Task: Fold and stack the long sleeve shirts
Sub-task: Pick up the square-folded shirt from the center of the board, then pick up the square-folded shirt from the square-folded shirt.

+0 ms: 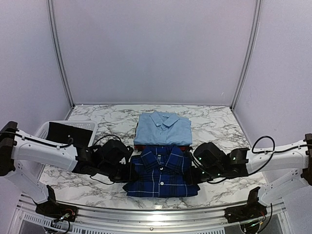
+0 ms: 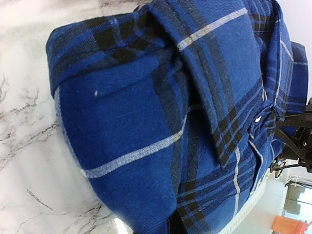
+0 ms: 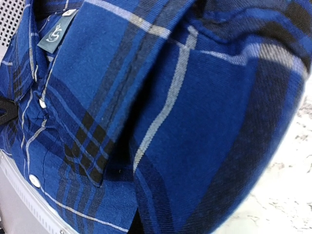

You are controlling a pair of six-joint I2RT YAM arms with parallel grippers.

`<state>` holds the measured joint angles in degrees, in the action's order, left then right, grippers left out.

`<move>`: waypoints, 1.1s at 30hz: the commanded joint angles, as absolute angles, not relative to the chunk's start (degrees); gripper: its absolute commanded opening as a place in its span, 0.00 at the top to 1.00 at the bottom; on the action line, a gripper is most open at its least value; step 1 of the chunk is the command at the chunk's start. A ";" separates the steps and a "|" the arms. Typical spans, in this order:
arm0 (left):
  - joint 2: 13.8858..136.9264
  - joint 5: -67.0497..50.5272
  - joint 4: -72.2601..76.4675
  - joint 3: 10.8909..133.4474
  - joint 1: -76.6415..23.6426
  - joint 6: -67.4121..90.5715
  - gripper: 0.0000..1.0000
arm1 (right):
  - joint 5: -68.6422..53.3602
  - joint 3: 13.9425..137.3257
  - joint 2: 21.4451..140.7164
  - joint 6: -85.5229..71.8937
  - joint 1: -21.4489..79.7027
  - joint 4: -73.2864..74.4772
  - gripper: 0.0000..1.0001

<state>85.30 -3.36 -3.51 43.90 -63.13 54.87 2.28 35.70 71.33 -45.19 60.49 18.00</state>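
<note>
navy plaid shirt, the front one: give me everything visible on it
The navy plaid shirt is woven blue cloth with black bands and thin white lines, collared, white buttons down the placket, a grey neck label. It is held folded into a rectangle, collar toward the far side, just above the marble table, its far edge against the folded light blue shirt. The left gripper and right gripper meet its side edges, shut, apparently pinching the cloth; their tips are hidden.

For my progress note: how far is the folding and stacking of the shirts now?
Done: the light blue shirt lies folded at the back, and the navy plaid shirt is folded and being lifted in front of it. In hand: the left gripper and the right gripper are shut on its two sides. To do: setting it on top of the light blue shirt.
</note>
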 commanded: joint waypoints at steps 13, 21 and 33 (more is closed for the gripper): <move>76.59 3.35 -8.06 55.65 -64.64 48.74 1.00 | 11.55 52.28 64.96 -40.26 61.02 25.55 1.00; 84.14 1.74 -12.28 69.59 -57.75 40.52 1.00 | 8.19 60.78 70.61 -32.42 52.83 20.27 1.00; 101.88 -8.69 -13.80 86.48 -41.97 35.03 1.00 | -4.82 69.96 86.25 -26.37 34.79 14.08 1.00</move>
<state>98.32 -4.16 -13.28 82.35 -44.36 37.67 1.26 66.08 82.67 -28.97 38.22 18.63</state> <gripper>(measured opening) 0.040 0.009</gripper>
